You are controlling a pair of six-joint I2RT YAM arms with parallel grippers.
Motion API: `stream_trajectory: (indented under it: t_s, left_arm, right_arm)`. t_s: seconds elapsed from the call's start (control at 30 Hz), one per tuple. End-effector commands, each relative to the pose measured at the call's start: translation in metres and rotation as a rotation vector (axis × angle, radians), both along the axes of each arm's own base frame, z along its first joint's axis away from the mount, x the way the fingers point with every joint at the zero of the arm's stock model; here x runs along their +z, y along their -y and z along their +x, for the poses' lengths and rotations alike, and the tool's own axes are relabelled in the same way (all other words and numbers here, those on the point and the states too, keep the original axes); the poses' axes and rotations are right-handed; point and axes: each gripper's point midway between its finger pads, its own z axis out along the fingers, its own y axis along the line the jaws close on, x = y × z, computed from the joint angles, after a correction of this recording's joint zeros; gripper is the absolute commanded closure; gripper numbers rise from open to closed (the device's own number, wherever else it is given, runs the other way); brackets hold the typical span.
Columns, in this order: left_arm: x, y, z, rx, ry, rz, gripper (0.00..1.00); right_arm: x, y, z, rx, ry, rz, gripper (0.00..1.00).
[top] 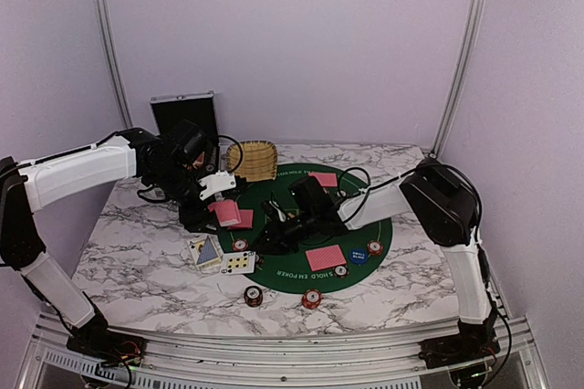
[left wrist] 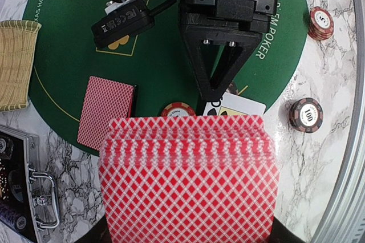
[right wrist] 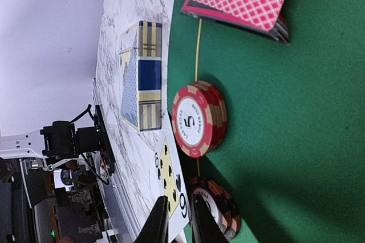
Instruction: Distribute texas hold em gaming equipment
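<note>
- Marble table (top: 119, 261), green poker mat (top: 388, 225): card-dealing step.
- Left gripper (top: 222, 199) is clamping red-backed deck (left wrist: 188, 180) at mat's nine o'clock.
- Right gripper (right wrist: 179, 226) is straddling face-up six (right wrist: 168, 174) at eight o'clock, grip uncertain; next move is probably needing a firm pinch.

Mat (top: 383, 229): basket (top: 253, 160) at its 11 o'clock edge, case (top: 183, 115) behind that; two chip stacks (top: 253, 296) (top: 312, 299) off-mat at 6–7 o'clock.

Even, soft overhead light; a dark shadow beside the poker chip stack (right wrist: 197, 118) on the green felt (right wrist: 296, 140); red-backed cards (left wrist: 188, 180) blurred nearest the camera in the left wrist view.
</note>
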Motion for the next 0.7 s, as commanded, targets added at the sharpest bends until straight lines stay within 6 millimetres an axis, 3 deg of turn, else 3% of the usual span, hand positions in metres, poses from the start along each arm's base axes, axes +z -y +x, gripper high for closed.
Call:
stream_trajectory:
  t_s: [0.0,0.27,0.4,0.67]
  left_arm:
    - [0.007,-0.004,-0.004,-0.005,0.004,-0.004,0.87]
    - [0.006,-0.005,-0.004,-0.008,0.004,-0.003,0.88]
    - [0.007,-0.006,-0.004,-0.007,0.008,-0.001,0.88]
    - [0.008,-0.007,-0.003,-0.003,0.013,-0.001,0.88]
  right_arm:
    - [-0.005,-0.009,-0.008,0.051,-0.002,0.006,0.86]
    - [-0.001,-0.019,-0.018,0.094,-0.011,0.031,0.87]
    - [0.000,-0.019,-0.019,0.093,-0.030,0.043,0.96]
    - [0.030,-0.001,-0.014,0.050,-0.011,0.087,1.00]
